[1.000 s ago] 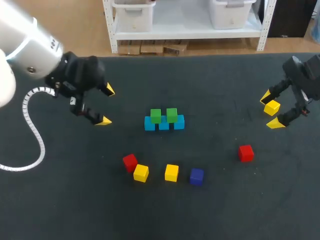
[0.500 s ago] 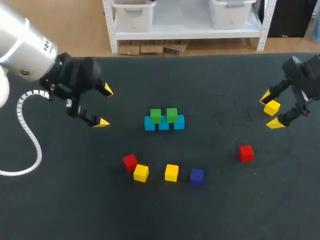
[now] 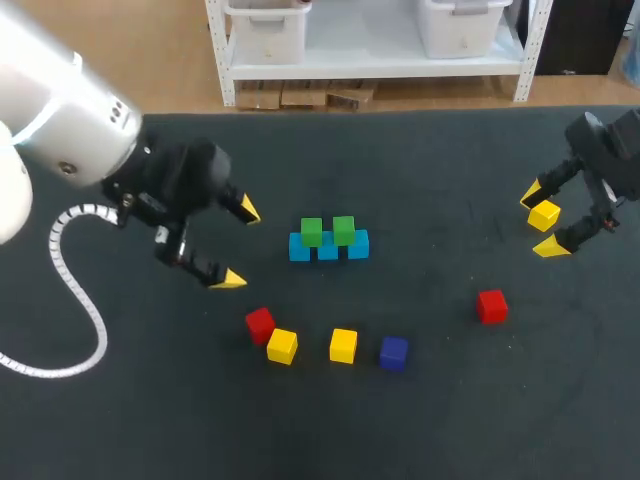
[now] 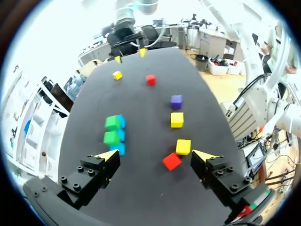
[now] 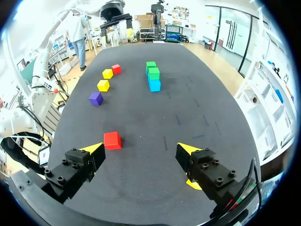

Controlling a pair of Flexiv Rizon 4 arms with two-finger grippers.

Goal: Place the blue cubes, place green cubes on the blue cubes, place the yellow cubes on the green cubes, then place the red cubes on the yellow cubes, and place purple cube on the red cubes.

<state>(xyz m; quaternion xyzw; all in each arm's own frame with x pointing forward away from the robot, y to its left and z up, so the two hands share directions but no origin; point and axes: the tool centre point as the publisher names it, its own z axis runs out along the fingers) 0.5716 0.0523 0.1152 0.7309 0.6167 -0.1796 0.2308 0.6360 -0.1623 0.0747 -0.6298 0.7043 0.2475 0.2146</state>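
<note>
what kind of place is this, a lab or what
Probably a robotics lab bench: left gripper and right gripper poised over a dark table, green cubes stacked on blue cubes, more loose cubes laid out.

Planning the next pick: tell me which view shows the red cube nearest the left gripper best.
Left wrist view: the red cube lies close, just ahead of the open left gripper. The head view shows it smaller, from above; the right wrist view shows it tiny and far off.
</note>
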